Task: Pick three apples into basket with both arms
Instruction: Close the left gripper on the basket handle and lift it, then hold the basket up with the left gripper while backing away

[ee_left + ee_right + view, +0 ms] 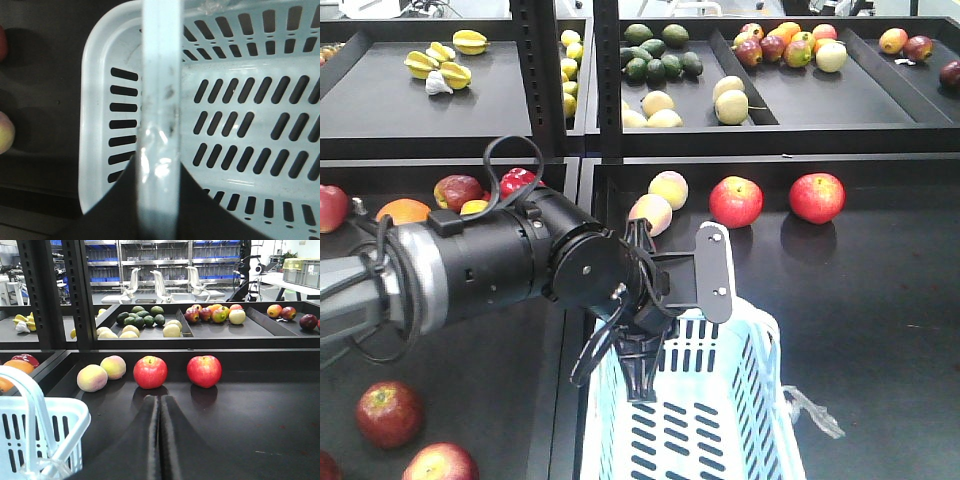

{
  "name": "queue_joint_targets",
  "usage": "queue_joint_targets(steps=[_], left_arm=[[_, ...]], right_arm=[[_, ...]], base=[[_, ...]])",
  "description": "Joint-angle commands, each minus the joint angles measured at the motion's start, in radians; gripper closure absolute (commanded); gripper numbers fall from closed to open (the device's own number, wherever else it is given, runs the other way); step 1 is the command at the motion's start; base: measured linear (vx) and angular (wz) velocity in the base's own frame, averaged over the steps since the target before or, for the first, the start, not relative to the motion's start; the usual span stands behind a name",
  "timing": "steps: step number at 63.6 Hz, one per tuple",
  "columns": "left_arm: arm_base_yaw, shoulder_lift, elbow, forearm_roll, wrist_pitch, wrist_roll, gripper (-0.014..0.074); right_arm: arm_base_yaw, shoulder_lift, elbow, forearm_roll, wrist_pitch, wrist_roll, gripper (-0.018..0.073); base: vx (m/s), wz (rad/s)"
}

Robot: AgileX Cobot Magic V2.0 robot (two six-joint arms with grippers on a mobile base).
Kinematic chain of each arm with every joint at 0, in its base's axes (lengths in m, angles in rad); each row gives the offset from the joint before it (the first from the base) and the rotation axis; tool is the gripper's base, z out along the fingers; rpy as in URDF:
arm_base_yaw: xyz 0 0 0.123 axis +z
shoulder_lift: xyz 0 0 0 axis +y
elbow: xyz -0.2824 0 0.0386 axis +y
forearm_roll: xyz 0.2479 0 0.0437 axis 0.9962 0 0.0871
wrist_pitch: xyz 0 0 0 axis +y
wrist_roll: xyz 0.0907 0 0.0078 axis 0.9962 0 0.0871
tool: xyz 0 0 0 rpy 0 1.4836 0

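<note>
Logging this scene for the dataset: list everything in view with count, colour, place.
basket: one, pale blue-white, front centre.
bright red apples: two, red, lower shelf behind basket.
pale fruit: two, yellow-pink, left of those.
dark red apples: two whole, dark red, front left.
orange: one, orange, lower shelf far left.
upper-shelf fruit: many, green, yellow, red, back trays.
left gripper: one, black, over basket, fingers closed on its handle.
right gripper: one, black, fingers shut, facing bright red apples.
</note>
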Motion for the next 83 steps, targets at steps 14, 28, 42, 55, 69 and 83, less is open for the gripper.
queue_joint_targets(steps=[14,28,42,55,69,83], left_arm=[[-0.005,-0.262,-0.034,0.119,-0.017,-0.007,0.0605],[-0.005,-0.471,-0.034,0.132,0.047,-0.007,0.0605],[-0.005,-0.653,-0.034,0.132,0.127,-0.007,0.0605],[-0.005,-0.738,-0.034,0.132,0.199,-0.007,0.0604],[-0.005,-0.750,-0.034,0.132,0.200,-0.007,0.0604],[-0.005,-0.749,-0.033,0.132,0.200,-0.007,0.0604]], right_arm=[[-0.001,-0.010,0.015,-0.008,-0.079,-0.008,0.0568],[-0.001,-0.010,0.015,-0.008,-0.079,-0.008,0.0568],[-0.001,-0.010,0.015,-0.008,-0.079,-0.008,0.0568],[-0.001,-0.010,0.015,-0.008,-0.079,-0.008,0.0568],[-0.001,-0.010,0.015,-0.008,-0.079,-0.008,0.0568],[-0.001,-0.010,0.015,-0.008,-0.079,-0.008,0.0568]], base=[[0.00,0.00],[0.00,0.00],[0.00,0.00],[0.00,0.00],[0.00,0.00],[0.00,0.00]])
